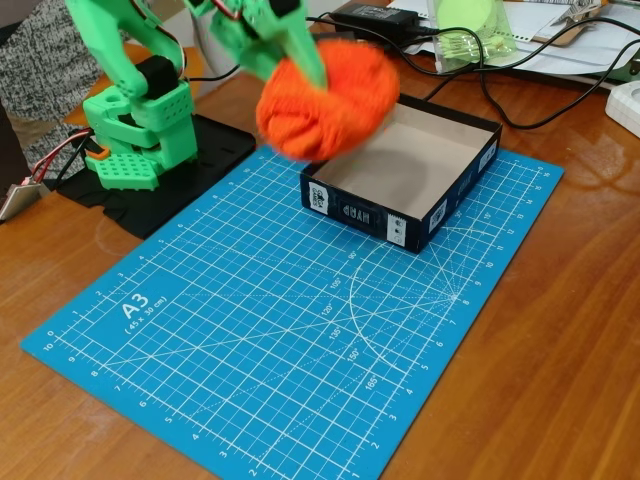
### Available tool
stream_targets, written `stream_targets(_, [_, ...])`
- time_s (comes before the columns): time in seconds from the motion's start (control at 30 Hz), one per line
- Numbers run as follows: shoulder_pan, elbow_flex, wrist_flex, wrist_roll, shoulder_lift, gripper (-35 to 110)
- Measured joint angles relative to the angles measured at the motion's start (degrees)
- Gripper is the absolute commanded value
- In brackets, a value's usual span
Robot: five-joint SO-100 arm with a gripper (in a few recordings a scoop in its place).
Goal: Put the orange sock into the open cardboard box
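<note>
**Orange sock held aloft at the box's rim**

In the fixed view, my tool [300,55] grips the orange sock [325,100], its green fingers [305,50] pressed into the top of the fuzzy lump so that the sock hangs clear of the worktop [560,330]. The sock is bunched into a rounded ball, slightly blurred, and it sits above the upper-left corner of the open cardboard box [400,180], overlapping that corner and part of the left wall in the picture. The box itself stands on the upper part of the blue cutting mat [290,330], dark outside with white printed labels along its near wall and plain brown inside; the part of its floor that I can see is bare. To the left of the box, my green arm rises from its base [140,140], which is fixed on a black plate [170,190] at the mat's upper-left edge. Behind the box, black cables [500,100] loop across the wood, near a black power brick [375,20], a clear plastic bag with green things in it and some white papers [570,45].
</note>
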Motion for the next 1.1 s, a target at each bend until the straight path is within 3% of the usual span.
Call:
stream_targets(0.2, [-5.8, 10.2, -6.2, 9.6, 4.3, 4])
stream_targets(0.4, [-7.1, 20.6, -15.7, 10.5, 9.4, 2])
stream_targets(0.57, [-14.1, 18.3, -23.1, 12.7, -0.8, 3])
stream_targets(0.83, [-14.2, 9.4, -21.4, 14.9, -14.0, 13])
stream_targets(1.03, [-15.4, 6.2, -14.9, 7.4, -17.8, 12])
stream_targets(1.1, [-14.2, 5.4, -13.5, 6.9, -17.9, 23])
